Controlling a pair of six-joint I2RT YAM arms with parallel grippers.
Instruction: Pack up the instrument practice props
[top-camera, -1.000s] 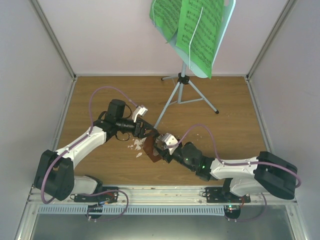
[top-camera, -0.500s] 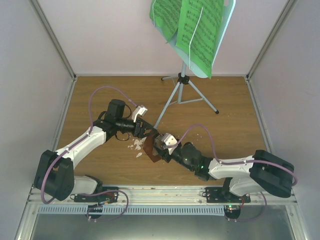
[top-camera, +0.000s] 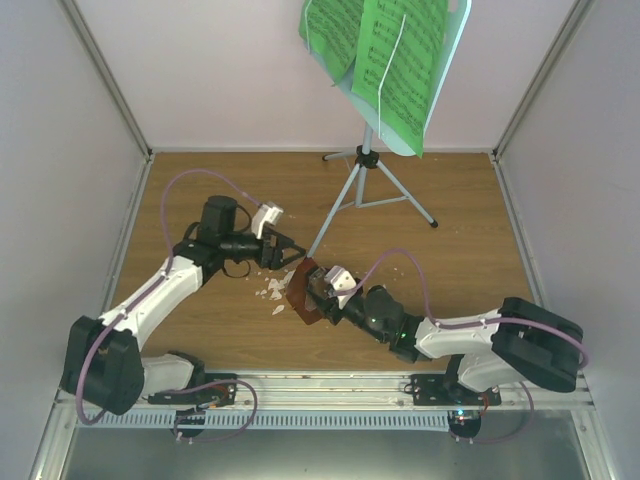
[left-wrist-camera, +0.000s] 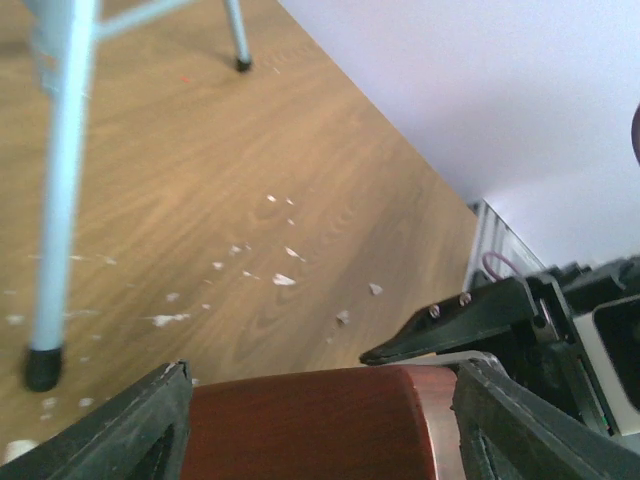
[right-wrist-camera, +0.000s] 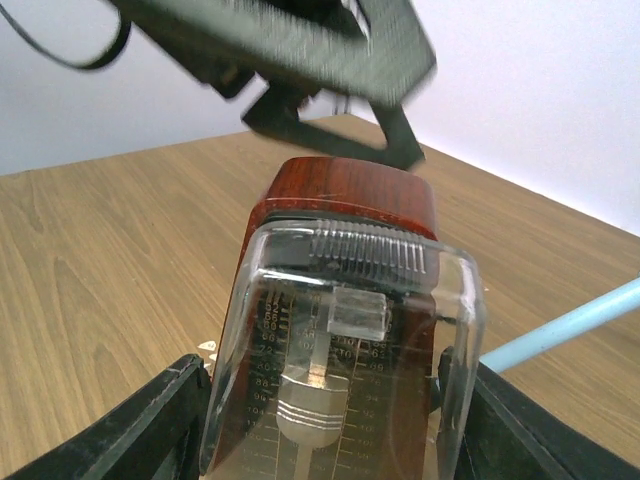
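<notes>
The reddish-brown and clear metronome (top-camera: 300, 295) is held up above the wood floor at centre. My right gripper (top-camera: 320, 297) is shut on it, with its fingers (right-wrist-camera: 165, 425) on both sides of the clear cover (right-wrist-camera: 345, 340). My left gripper (top-camera: 284, 251) is open just up-left of the metronome's top (left-wrist-camera: 310, 420), which shows between its spread fingers (left-wrist-camera: 135, 420). The pale blue music stand (top-camera: 368, 120) holds bright green sheet-music pages (top-camera: 395, 55) at the back, on silver tripod legs (top-camera: 385, 195).
Small white crumbs (top-camera: 270, 291) lie on the floor left of the metronome and also show in the left wrist view (left-wrist-camera: 283, 280). One stand leg (top-camera: 322, 232) reaches down close to both grippers. White walls enclose the floor on three sides.
My left gripper has drawn back up and to the left, away from the metronome's top. My right gripper stays shut on the metronome, in the same place.
</notes>
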